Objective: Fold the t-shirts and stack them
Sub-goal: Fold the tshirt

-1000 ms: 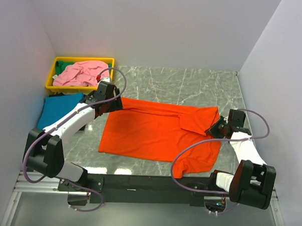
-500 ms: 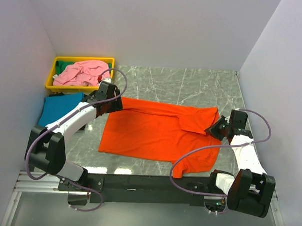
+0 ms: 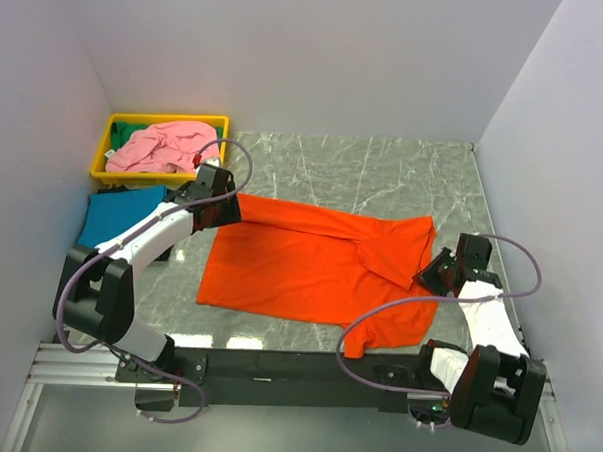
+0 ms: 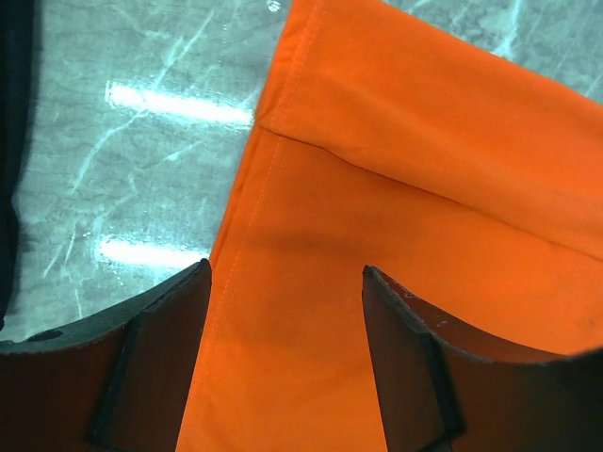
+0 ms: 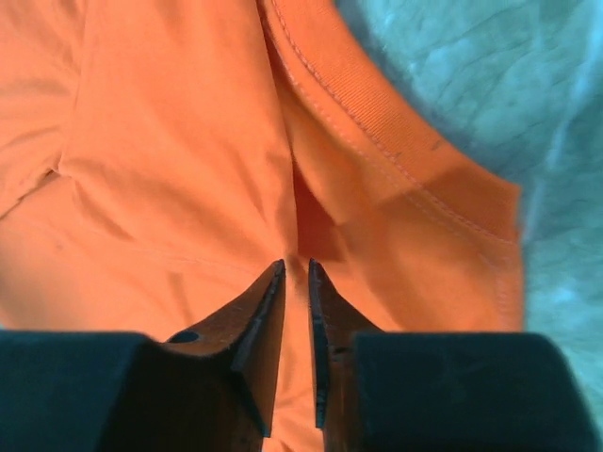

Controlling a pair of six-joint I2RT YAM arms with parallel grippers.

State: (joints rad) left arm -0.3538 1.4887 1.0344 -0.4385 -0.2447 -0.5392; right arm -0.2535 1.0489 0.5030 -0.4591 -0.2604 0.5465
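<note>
My left gripper (image 4: 285, 273): jaws wide, holding nothing, over the orange t-shirt (image 3: 300, 266) at its far-left hem.
My right gripper (image 5: 296, 266): jaws a narrow slit, at the orange t-shirt's collar side.
T-shirts: 3. Orange t-shirt spread on the table; teal t-shirt (image 3: 117, 218) left of it; pink t-shirt (image 3: 165, 145) beyond its far-left corner.
Trays: 1 yellow tray (image 3: 166, 118), holding the pink t-shirt.

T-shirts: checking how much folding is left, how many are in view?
3: orange shirt spread in the middle, teal shirt at the left, pink shirt crumpled in the yellow tray. Green cloth under it may be another.
</note>
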